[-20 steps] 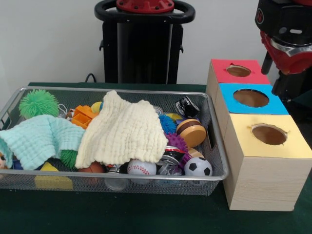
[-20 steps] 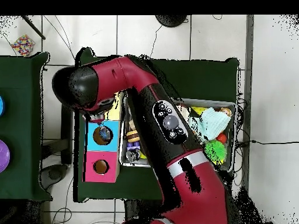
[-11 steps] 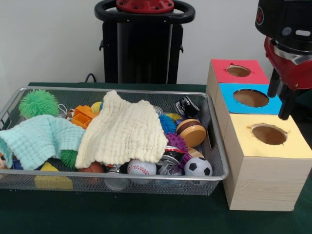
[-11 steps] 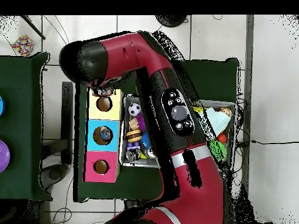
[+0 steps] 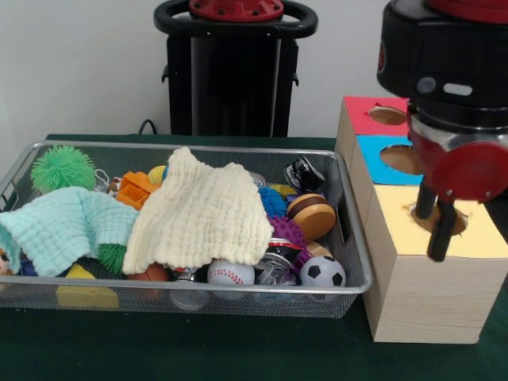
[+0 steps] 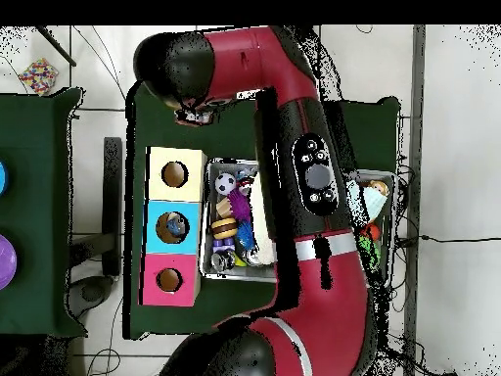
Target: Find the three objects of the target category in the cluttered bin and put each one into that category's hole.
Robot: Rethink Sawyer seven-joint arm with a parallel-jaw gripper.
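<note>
Green bench (image 5: pixel 238 357) carried the wire bin (image 5: pixel 353 238) at lower left of frame and three boxes at right. Your tool (image 5: pixel 435 218) hung before the yellow box (image 5: pixel 444 270), fingers slightly apart, holding nothing visible. Risk: it could strike that box's edge. Earlier it stood further back.

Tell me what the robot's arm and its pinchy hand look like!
The arm is fat and round, shiny dark red with black rounded joints. One black panel on it carries grey round buttons, and a silver band circles it lower down. The gripper has thin, straight black fingers under a red and black head.
</note>
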